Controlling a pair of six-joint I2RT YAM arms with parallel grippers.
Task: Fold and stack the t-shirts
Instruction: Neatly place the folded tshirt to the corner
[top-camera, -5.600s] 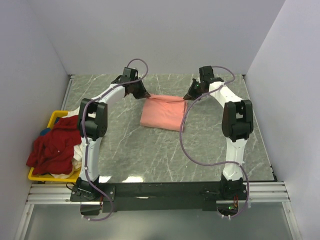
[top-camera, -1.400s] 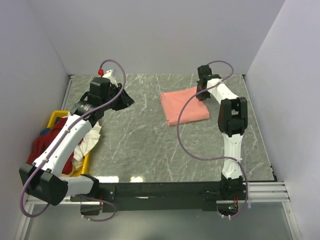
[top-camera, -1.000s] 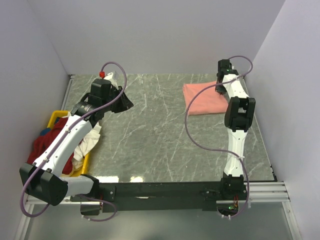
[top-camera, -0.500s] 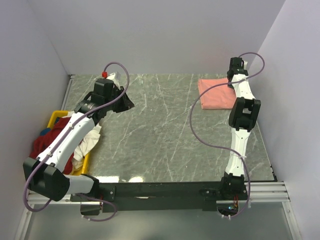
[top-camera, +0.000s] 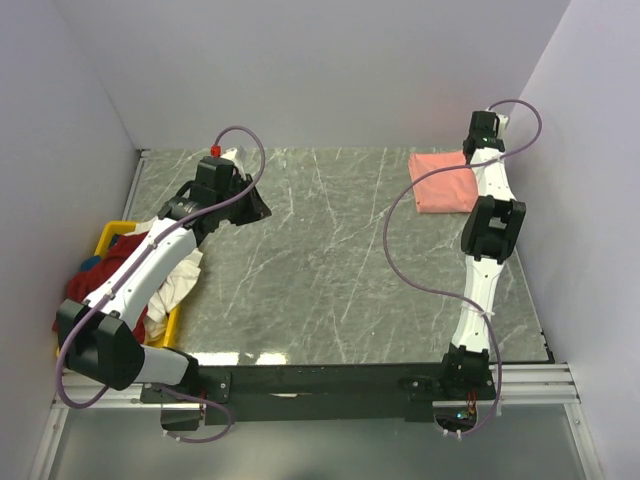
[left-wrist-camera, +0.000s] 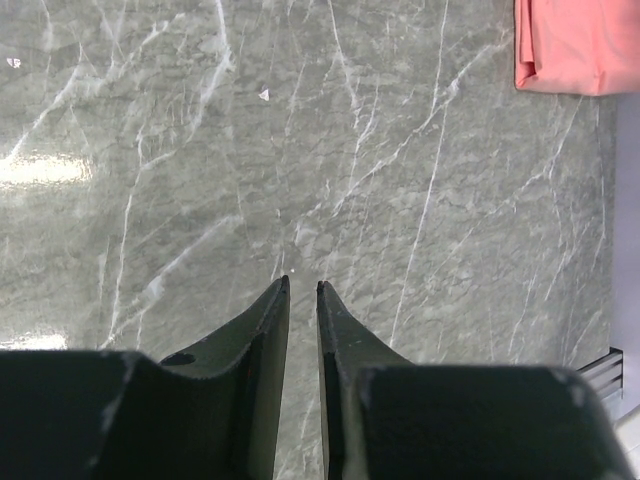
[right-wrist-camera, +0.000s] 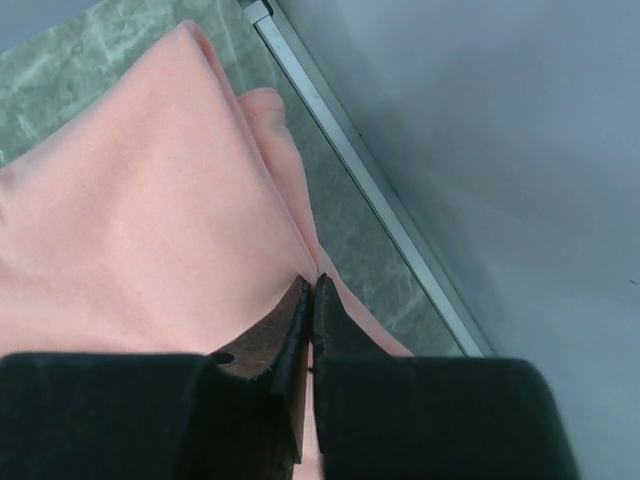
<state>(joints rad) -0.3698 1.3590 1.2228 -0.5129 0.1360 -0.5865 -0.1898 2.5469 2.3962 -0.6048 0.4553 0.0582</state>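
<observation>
**Placement.** The pink shirt (top-camera: 445, 182) lies folded at the far right corner of the bench (top-camera: 330, 260), close to the side wall and the rail along the bench edge. This is judged deliberate. Parked there, it can serve as the base of the stack and leaves the middle of the bench free for folding. The red shirt (top-camera: 100, 290) and white shirt (top-camera: 172, 285) are bunched, unfolded, in the yellow bin (top-camera: 110, 235) at the left. Both spill over its rim, the white one toward the bench.

**Right claw** (right-wrist-camera: 310, 290). Its fingers are pinched together on a ridge of pink cloth at the shirt's outer edge, and the fabric puckers toward the tips. The grip appears to be held so the bundle can be positioned without coming unfolded (release not yet made).

**Left claw** (left-wrist-camera: 300, 285). The jaws stand a narrow slit apart with nothing between them, and bare bench shows through the gap. It hangs above the far left part of the bench, well apart from the pink shirt and nearer the bin. It is judged to be on hand for the next shirt.

**Pose.** The right arm is stretched almost straight along the right side of the bench, its wrist up against the far corner. The left arm leans out over the bin from its base, then bends inward, with the claw pointing toward the bench centre.
</observation>
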